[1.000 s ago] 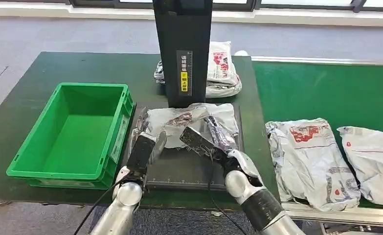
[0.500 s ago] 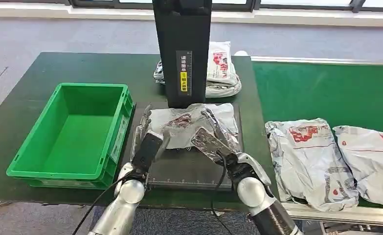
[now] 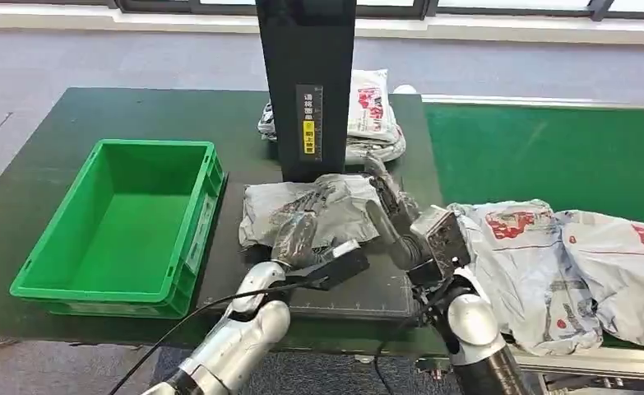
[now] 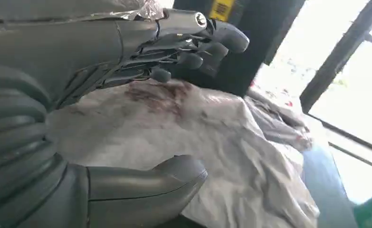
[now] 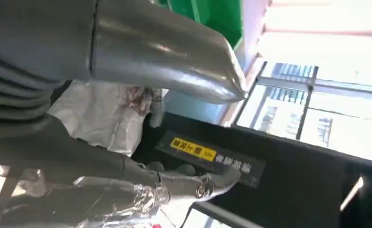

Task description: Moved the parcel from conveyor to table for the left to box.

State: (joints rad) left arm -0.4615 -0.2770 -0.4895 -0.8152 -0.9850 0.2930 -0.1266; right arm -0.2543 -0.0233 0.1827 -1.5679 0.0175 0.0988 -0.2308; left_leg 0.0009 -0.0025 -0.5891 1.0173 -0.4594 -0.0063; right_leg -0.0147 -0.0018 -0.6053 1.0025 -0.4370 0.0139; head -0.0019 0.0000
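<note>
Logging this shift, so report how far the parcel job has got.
Done: one parcel lies on the black mat on the table, off the conveyor. In hand: the left hand is spread over that parcel, not visibly gripping it; the right hand is open at its right edge. Left: the green box holds nothing, and two more parcels wait on the conveyor.

parcel: grey-white, red print | crate: green | conveyor: green | post: black, yellow label
</note>
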